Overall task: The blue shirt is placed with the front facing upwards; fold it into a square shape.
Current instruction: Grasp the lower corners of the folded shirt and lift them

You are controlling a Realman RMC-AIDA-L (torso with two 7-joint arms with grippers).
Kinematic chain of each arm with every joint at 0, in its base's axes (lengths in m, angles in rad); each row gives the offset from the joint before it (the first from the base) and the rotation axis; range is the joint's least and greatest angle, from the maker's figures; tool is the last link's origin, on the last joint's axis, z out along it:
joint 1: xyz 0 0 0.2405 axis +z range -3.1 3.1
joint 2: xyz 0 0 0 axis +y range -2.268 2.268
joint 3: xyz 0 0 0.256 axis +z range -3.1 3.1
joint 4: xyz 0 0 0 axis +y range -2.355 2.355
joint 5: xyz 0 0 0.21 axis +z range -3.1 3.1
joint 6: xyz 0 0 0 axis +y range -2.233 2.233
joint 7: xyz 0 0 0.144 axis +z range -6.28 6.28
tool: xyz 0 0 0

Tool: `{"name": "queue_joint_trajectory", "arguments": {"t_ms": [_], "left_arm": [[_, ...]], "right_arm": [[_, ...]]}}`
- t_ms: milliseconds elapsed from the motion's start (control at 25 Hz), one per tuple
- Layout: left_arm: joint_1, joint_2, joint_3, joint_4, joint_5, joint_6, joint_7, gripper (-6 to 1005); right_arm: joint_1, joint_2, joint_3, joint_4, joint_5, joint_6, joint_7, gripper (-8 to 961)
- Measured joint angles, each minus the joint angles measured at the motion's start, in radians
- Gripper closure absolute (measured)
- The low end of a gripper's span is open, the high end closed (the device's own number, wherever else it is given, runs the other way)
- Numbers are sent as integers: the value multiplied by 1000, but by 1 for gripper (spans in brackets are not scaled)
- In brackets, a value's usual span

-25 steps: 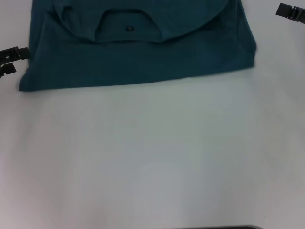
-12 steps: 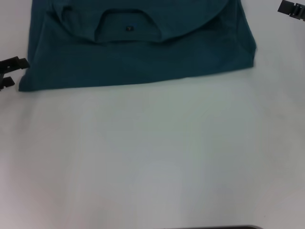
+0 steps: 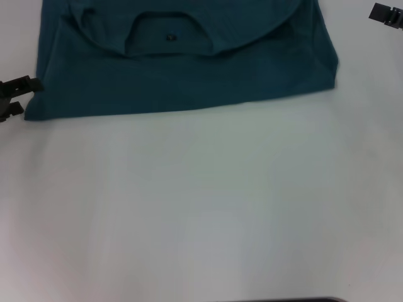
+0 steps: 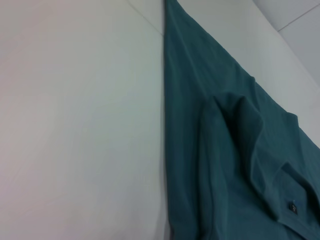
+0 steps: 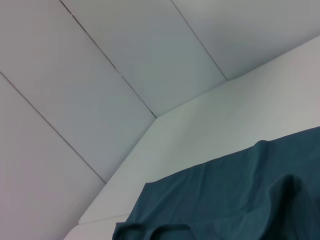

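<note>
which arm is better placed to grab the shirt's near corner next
Left, probably. The left gripper sits right beside the near left corner of the blue shirt, while the right gripper is off past its far right side.

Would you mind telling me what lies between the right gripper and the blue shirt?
Only bare white table; the head view shows nothing between the right gripper and the blue shirt.
</note>
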Motion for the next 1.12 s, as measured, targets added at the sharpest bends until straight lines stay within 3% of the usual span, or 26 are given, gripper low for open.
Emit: {"name": "queue_joint_trajectory", "arguments": {"t_ms": [1120], "left_arm": [[-50, -9, 73, 29, 4, -11, -2, 123]], "right_arm": [[-12, 0, 24, -2, 0, -37, -8, 37]]}}
